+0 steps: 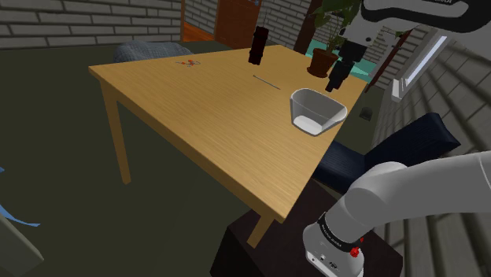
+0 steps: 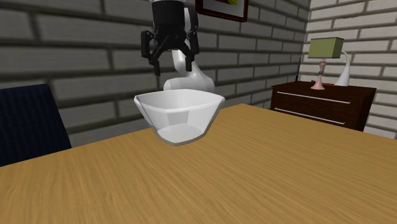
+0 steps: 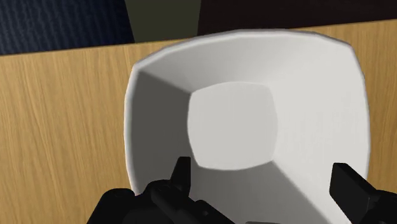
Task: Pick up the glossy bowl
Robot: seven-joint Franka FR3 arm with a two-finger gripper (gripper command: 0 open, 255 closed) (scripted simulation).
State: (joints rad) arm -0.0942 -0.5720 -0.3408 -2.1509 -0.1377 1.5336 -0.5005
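1. The white bowl [image 1: 318, 111] sits upright on the wooden table [image 1: 197, 102], near the edge beside a dark blue chair [image 1: 409, 142].
2. The black gripper [image 2: 172, 65] hangs just above the bowl, fingers spread wide, holding nothing.
3. Grey brick walls [image 2: 76, 51] surround us; a dark dresser [image 2: 324, 105] carries a green-shaded lamp [image 2: 326, 54].
4. A potted plant [image 1: 323, 55] shows by the table's far corner.

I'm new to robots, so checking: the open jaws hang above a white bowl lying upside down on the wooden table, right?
No: the white bowl sits upright, hollow facing up, as the wrist view shows. The open jaws do hang above it, on the wooden table.
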